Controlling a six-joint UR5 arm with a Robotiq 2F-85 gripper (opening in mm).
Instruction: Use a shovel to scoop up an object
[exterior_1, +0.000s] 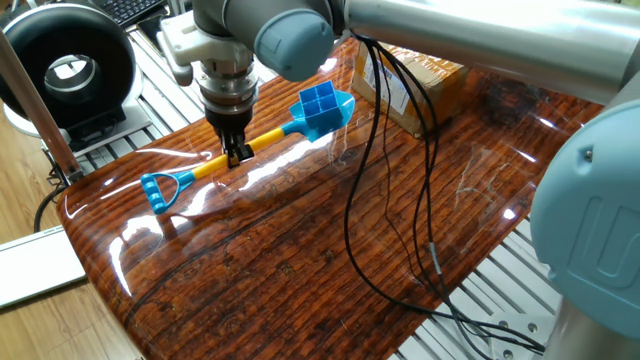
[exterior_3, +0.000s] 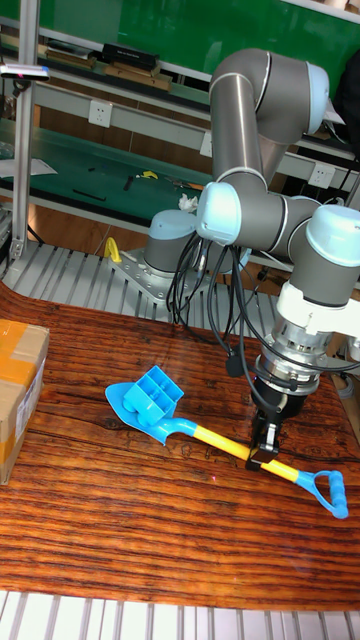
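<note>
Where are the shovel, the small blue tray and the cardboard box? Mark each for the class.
shovel (exterior_1: 268, 140), fixed view, on its yellow shaft.
small blue tray (exterior_3: 151, 394), tall fixed view, on its divider grid.
cardboard box (exterior_1: 440, 85), fixed view, on its brown top edge.

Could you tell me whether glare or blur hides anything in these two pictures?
Fixed view: white glare streaks the glossy wooden table, yet the light-blue plastic shovel stays clear. Tall fixed view: little glare, and the two-finger gripper and small blue compartment tray look sharp.

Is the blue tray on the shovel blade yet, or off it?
On it: the blue tray sits on the shovel blade in both views.
</note>
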